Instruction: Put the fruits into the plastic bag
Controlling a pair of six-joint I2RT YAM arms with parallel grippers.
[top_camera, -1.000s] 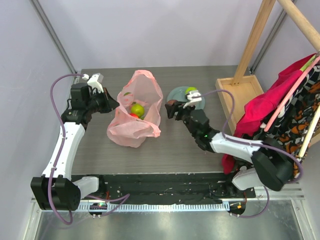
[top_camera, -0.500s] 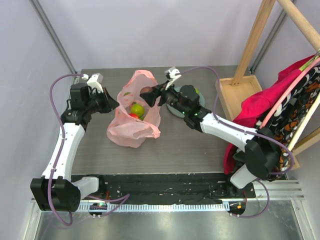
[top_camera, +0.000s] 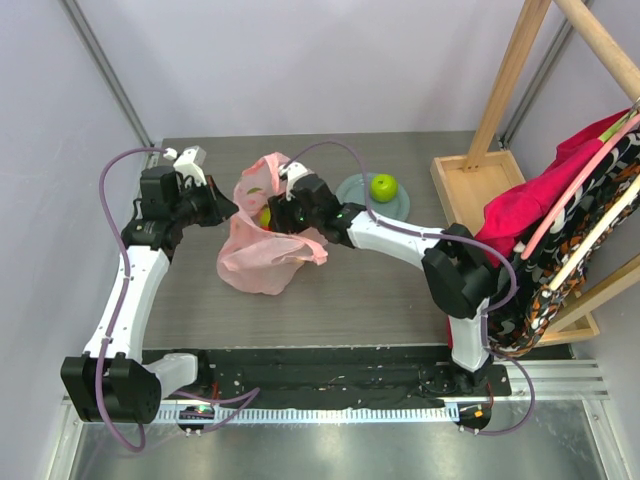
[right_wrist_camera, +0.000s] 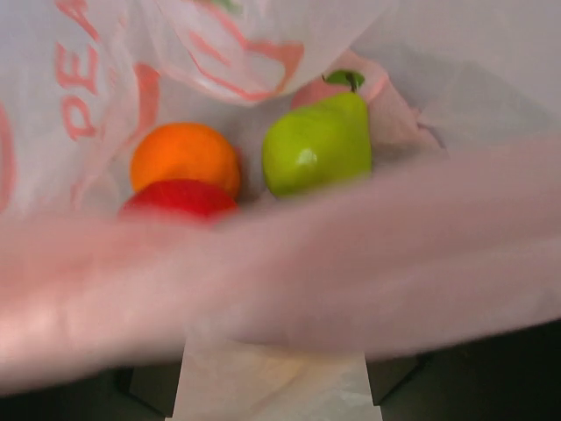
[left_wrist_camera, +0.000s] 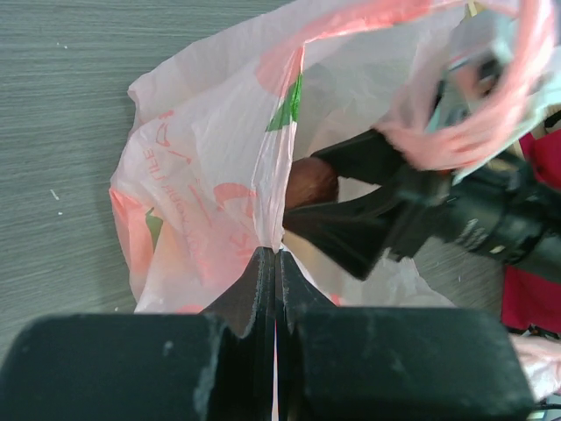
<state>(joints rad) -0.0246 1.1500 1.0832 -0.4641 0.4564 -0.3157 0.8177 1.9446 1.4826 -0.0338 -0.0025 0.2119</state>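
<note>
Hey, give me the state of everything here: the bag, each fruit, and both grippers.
plastic bag: mouth open, fruits inside.
left gripper: shut on the bag's rim.
right gripper: at the bag's mouth, closed on a dark fruit.
dark fruit: gripped, not yet released.
orange, green fruit, red fruit: inside the bag.
green apple: on the plate, outside the bag.

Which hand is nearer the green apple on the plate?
Right. The right hand, holding a dark fruit, is in the plastic bag beside the plate bearing the green apple; the left hand pinches the bag rim farther off.
</note>
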